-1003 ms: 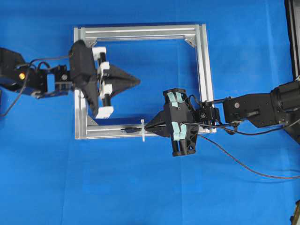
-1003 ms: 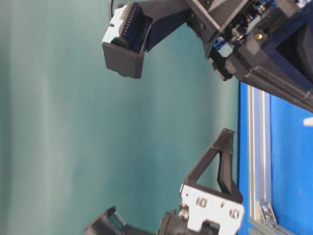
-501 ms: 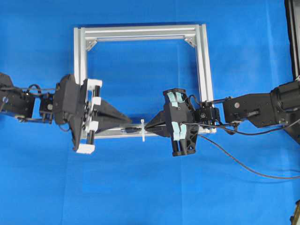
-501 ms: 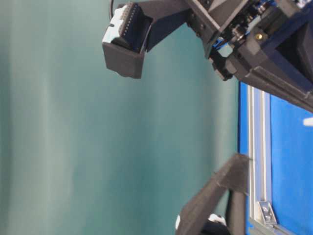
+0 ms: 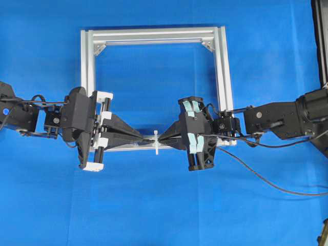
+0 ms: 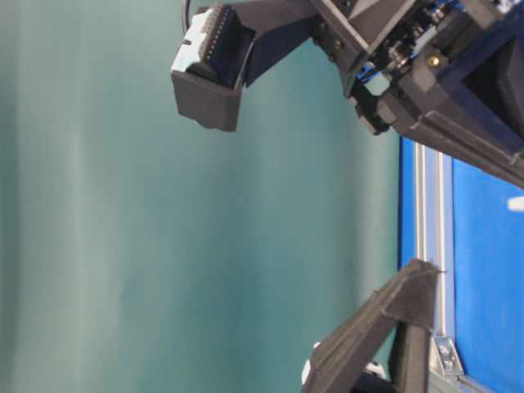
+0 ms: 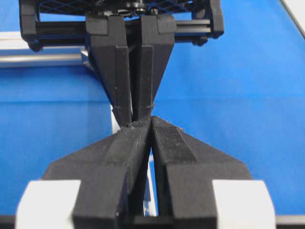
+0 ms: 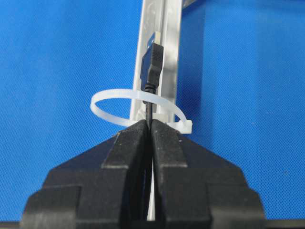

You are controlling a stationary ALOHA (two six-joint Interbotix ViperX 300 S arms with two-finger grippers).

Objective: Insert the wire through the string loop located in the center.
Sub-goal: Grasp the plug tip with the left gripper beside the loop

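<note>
My right gripper (image 5: 163, 138) (image 8: 150, 123) is shut on the wire, just right of the string loop (image 5: 155, 146). In the right wrist view the wire (image 8: 151, 62) runs through the white string loop (image 8: 185, 126), and its dark plug lies beyond it along the rail. My left gripper (image 5: 143, 139) (image 7: 151, 119) is shut and points tip to tip at the right one from the loop's left side. Nothing shows between its fingers (image 7: 171, 143). In the overhead view it covers the plug. The wire's slack (image 5: 266, 180) trails off to the right.
The silver square aluminium frame (image 5: 154, 36) lies on the blue cloth, with the loop on its bottom rail. In the table-level view the frame's rail (image 6: 430, 246) runs past the left gripper's finger (image 6: 401, 303). In the overhead view a dark stand edges the far right (image 5: 320, 41).
The left gripper has swung down from inside the frame to the bottom rail and moved right until its shut tips nearly meet the right gripper's. The right arm and the wire have stayed still.
</note>
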